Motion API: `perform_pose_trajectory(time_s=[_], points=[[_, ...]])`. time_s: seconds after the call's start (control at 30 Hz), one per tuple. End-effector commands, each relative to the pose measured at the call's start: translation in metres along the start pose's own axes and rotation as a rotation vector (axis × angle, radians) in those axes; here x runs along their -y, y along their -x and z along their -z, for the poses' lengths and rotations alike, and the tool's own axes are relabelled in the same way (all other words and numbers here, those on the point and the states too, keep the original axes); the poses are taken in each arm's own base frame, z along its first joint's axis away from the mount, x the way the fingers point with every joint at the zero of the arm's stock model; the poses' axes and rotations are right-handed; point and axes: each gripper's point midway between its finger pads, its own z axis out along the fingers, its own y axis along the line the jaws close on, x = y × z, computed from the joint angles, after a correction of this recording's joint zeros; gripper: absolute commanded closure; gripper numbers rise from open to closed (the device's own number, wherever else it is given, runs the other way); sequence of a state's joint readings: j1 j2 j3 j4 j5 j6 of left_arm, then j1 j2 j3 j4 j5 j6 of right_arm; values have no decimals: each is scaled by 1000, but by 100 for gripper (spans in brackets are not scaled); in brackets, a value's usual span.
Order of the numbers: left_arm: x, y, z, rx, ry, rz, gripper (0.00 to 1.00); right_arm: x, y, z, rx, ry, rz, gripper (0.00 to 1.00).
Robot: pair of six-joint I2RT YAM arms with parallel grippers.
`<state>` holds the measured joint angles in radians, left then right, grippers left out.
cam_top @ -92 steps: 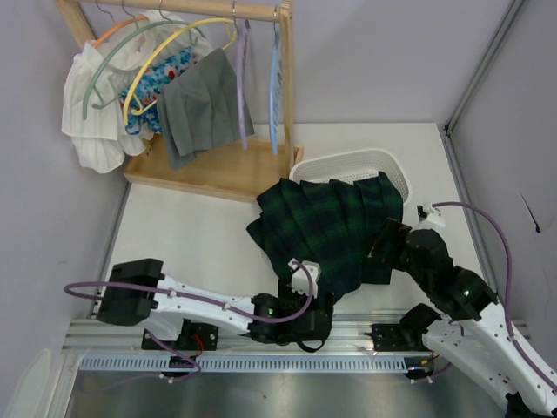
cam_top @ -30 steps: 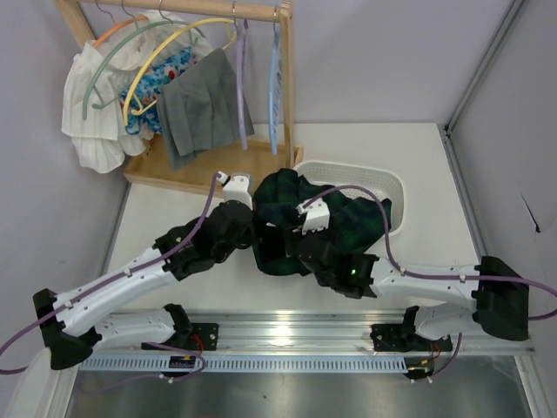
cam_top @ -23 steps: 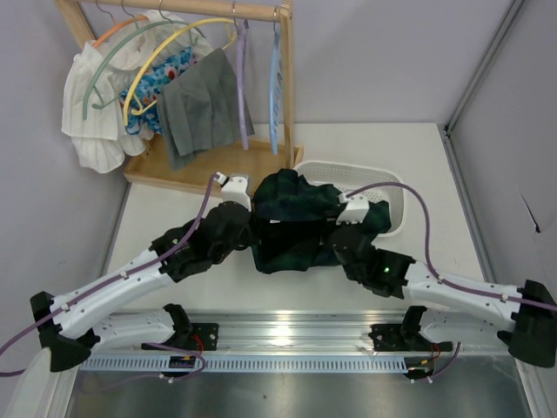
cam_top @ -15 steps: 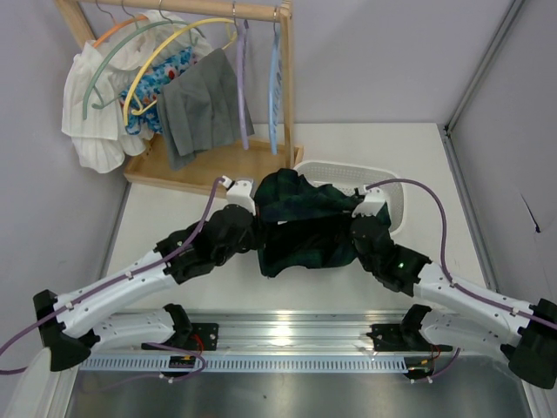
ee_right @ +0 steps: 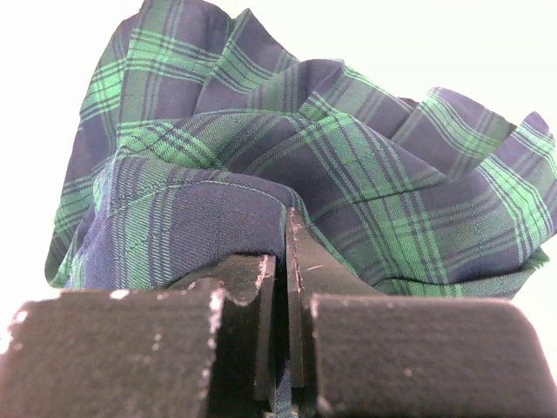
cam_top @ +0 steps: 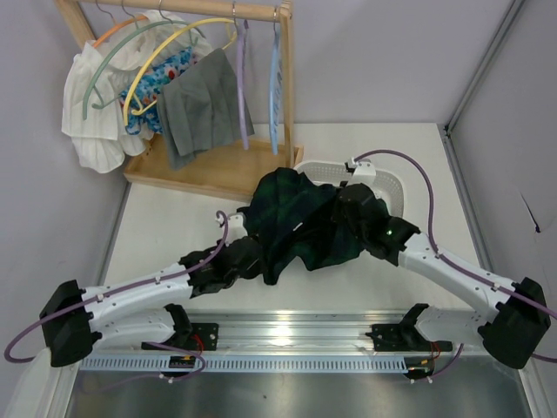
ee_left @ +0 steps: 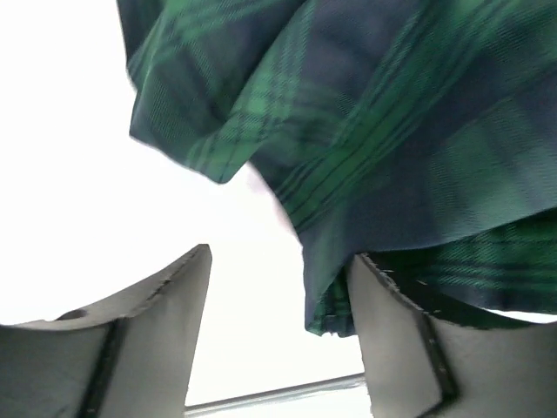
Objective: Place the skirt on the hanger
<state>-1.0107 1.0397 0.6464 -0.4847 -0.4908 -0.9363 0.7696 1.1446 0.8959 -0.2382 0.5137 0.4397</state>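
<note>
Here the one skirt bunches just beyond the right gripper, clamped tight on its fold, its hem over the left gripper, spread wide and empty, beside one white basket, contents hidden, several hangers hung well beyond.

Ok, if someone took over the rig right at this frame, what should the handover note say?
Left jaws: open at the lower edge of the skirt, gripping nothing.
Right jaws: shut on a fold of the skirt.
Skirt: bunched up between the two arms, in front of the white basket.
Hanger: hangs on the wooden rack, untouched.
Done: skirt grasped by the right arm.
Left: fetch the hanger and get the skirt onto it.
</note>
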Motion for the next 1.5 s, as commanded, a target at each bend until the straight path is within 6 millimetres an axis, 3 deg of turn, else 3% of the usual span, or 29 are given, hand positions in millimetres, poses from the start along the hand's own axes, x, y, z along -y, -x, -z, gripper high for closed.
perform_pose_trajectory(time_s=[0.0,0.2,0.33,0.5,0.67,0.7,0.8,0.83,0.9,0.93,1.0,1.03,1.07,1.1,1.13,1.17,1.23,1.27,1.33,1.37,1.4,1.43,1.47], points=[[0,-9,-2,25,20,158,30,-10,21,-1,28,17,-4,100],[15,-34,-10,7,11,236,10,-22,27,-8,20,39,2,100],[22,-49,-12,6,50,306,10,-23,23,-9,11,48,6,100],[11,-72,-24,0,115,445,11,-23,23,-5,10,65,17,100],[17,-72,-27,26,108,497,16,-15,28,3,26,56,20,100],[9,-71,-26,51,143,482,17,-14,26,4,26,54,18,100],[10,-72,-25,73,167,511,29,-8,25,5,26,47,3,100],[12,-72,-25,76,161,520,48,-7,26,6,23,51,1,100],[10,-78,-28,71,159,520,73,-3,25,7,7,47,6,100],[11,-82,-29,55,153,519,96,-3,32,9,13,47,5,100],[7,-82,-27,47,158,491,100,6,42,15,19,25,7,100],[7,-76,-24,54,148,470,100,6,59,21,47,29,9,100],[-5,-64,-22,80,174,383,100,8,71,27,70,33,6,100],[-5,-44,-10,107,143,375,100,13,76,32,64,23,12,100],[6,-17,3,142,108,369,100,22,88,34,77,7,-7,100],[-12,9,10,188,148,232,100,21,112,42,114,21,-29,100],[8,79,52,288,31,217,100,35,134,48,134,10,-42,100],[7,117,70,328,14,110,100,32,159,59,179,40,-40,100],[9,152,92,363,-18,7,100,37,179,64,196,32,-34,100],[21,201,129,448,-58,-60,100,39,204,76,233,40,-26,100],[20,205,134,426,-30,-145,100,39,216,83,253,50,-18,100],[25,207,123,384,27,-231,100,37,225,84,257,56,-10,100],[38,247,159,458,4,-244,100,35,236,90,272,68,-8,100]])
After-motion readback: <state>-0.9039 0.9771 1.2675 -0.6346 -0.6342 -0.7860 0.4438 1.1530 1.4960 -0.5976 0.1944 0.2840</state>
